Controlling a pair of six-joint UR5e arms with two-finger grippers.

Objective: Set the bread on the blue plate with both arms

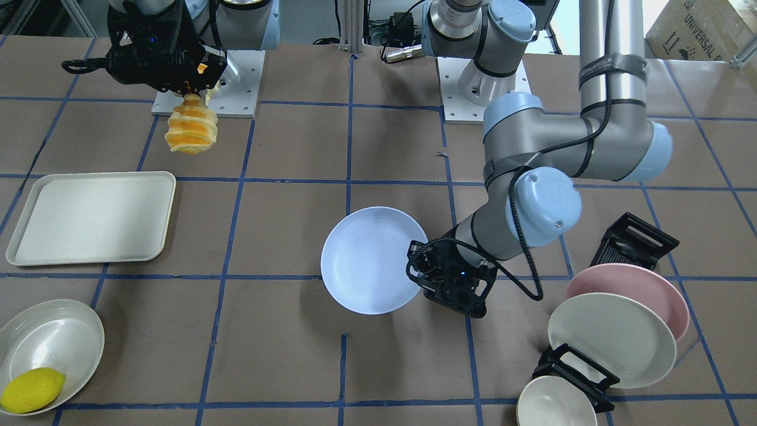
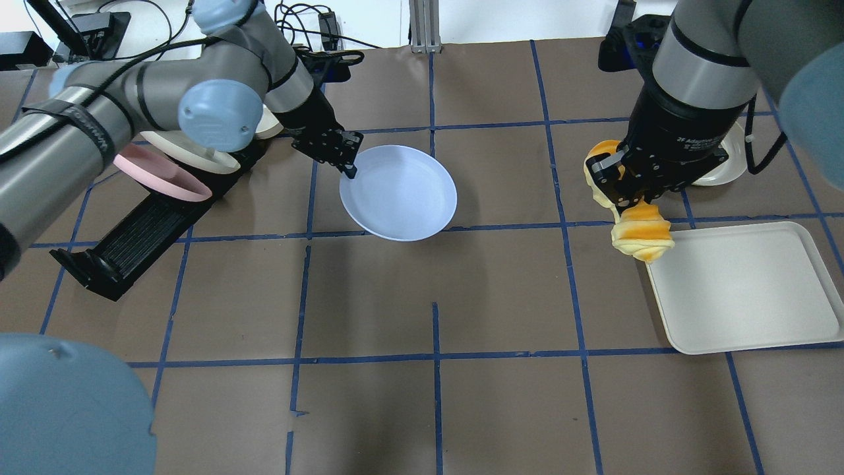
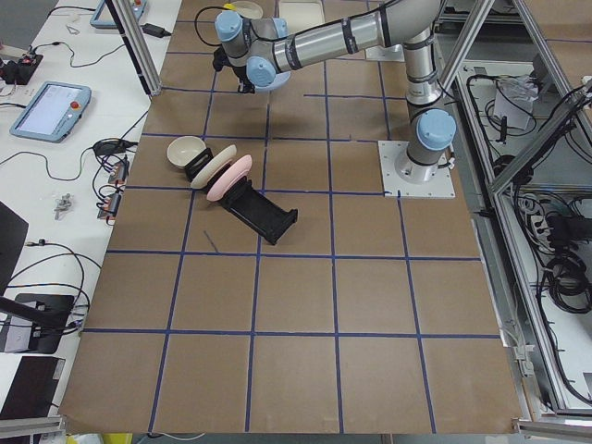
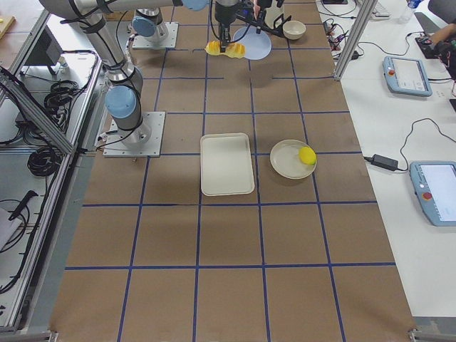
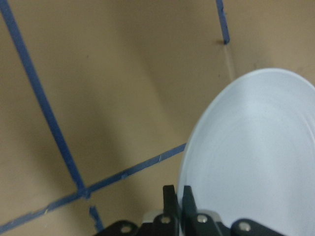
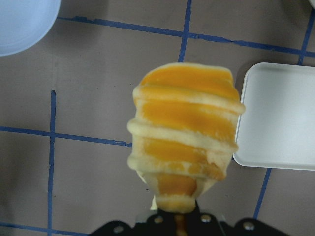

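Observation:
The bread [image 1: 191,129], a cream and orange ridged roll, hangs end-down from my right gripper [image 1: 195,90], which is shut on its top end, well above the table by the tray's near corner. It also shows in the overhead view [image 2: 641,234] and the right wrist view [image 6: 184,147]. The blue plate [image 1: 366,260] is at the table's middle. My left gripper [image 1: 417,266] is shut on the plate's rim, as the left wrist view [image 5: 256,157] shows. In the overhead view the left gripper [image 2: 349,170] is at the plate's [image 2: 399,191] far-left edge.
A cream rectangular tray [image 2: 738,284] lies under and beside the bread. A white dish [image 1: 50,337] holds a yellow lemon [image 1: 32,389]. A black rack [image 2: 151,224] with a pink plate [image 1: 656,287] and cream plates [image 1: 612,340] stands by the left arm.

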